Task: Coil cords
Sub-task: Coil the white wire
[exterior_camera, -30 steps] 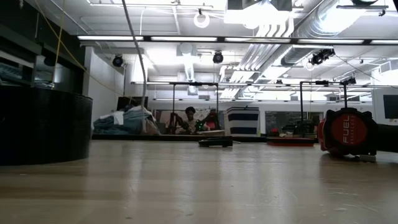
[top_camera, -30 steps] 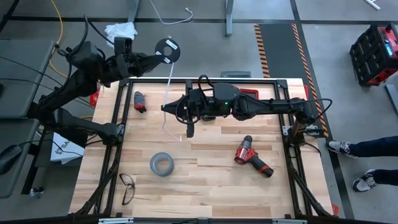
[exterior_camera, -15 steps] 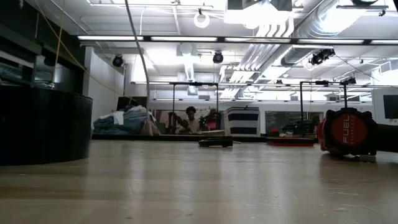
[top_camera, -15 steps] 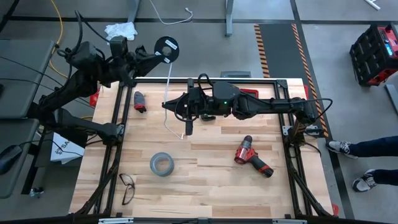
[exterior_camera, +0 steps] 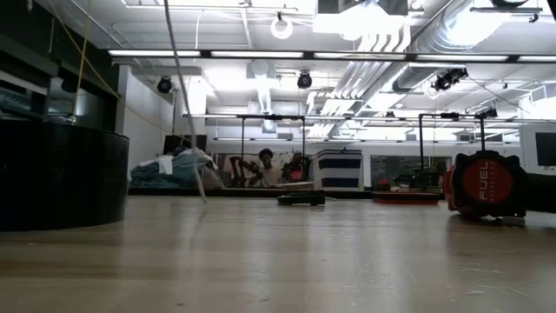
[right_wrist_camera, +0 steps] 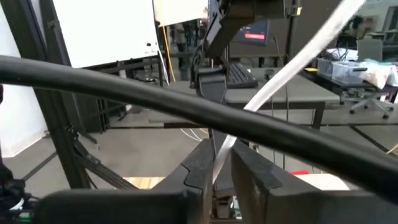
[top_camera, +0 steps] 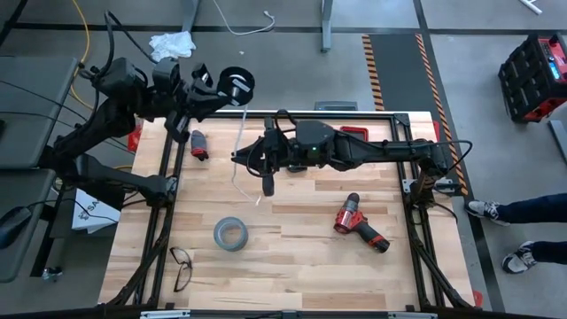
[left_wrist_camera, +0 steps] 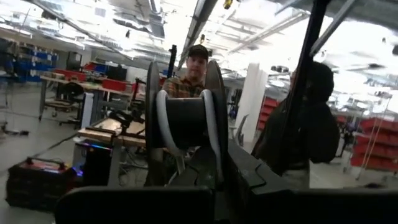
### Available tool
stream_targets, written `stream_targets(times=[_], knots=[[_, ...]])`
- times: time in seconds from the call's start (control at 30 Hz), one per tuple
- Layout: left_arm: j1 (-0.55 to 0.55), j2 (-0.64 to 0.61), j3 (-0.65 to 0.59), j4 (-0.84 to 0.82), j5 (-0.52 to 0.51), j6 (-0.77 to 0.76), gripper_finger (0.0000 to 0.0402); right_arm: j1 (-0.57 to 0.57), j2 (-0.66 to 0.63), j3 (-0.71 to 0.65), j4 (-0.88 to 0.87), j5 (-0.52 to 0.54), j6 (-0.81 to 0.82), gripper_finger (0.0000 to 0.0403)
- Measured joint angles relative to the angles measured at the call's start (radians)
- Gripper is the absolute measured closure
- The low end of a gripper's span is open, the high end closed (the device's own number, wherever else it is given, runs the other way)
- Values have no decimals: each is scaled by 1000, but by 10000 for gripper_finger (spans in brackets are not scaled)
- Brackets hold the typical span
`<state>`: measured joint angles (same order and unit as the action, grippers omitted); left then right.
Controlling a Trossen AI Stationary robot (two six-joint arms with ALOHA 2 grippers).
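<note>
The small black spool (top_camera: 235,85) is up past the table's far left edge, partly tilted, with my left gripper (top_camera: 215,92) shut on it. Turns of the white cord (left_wrist_camera: 163,118) lie on its hub. From the spool the cord (top_camera: 241,124) drops to my right gripper (top_camera: 236,158), which reaches in level from the table's right. It passes through the narrow gap between that gripper's barely open fingers (right_wrist_camera: 200,167). Below the gripper the cord hangs slack, and its free end (top_camera: 257,198) rests on the table. The low view shows the cord (exterior_camera: 179,96) coming down to the wood. My left gripper holds the spool at its near edge (left_wrist_camera: 186,163), clear of the table, the flanges (left_wrist_camera: 214,106) tilted. The fingers hide the place of contact. My right gripper has the cord (right_wrist_camera: 219,154) running through the slit between its fingers, across them. I cannot tell whether both fingers touch it.
On the table lie a grey tape roll (top_camera: 229,233), a pair of glasses (top_camera: 180,266), a red drill (top_camera: 359,221) and a small black-and-red object (top_camera: 198,143). A person's legs (top_camera: 523,213) stand beyond the right edge. Two people (left_wrist_camera: 196,68) are in the room behind.
My left gripper has rolled about its own line without shifting place, turning the spool from face-up with the white label showing to partly tilted. The cord between spool and right gripper has swung a little. Its end has come down to the table.
</note>
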<state>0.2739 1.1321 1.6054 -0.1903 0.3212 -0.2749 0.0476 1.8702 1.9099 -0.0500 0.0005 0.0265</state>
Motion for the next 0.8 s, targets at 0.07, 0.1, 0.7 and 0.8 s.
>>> stream_targets(times=[0.07, 0.1, 0.7, 0.8], knots=[[0, -10, 1, -18, 3, 49, 401, -1, 0, 0, -7, 1, 0, 346], [0, -15, 1, -26, 5, 69, 401, -1, 0, 0, -11, 3, 0, 343], [-1, -146, -1, -260, -64, 139, 401, -76, -13, 0, 6, 60, 105, 300], [-1, -145, -2, -287, -64, 143, 401, -94, -13, 0, 48, 59, 147, 287]])
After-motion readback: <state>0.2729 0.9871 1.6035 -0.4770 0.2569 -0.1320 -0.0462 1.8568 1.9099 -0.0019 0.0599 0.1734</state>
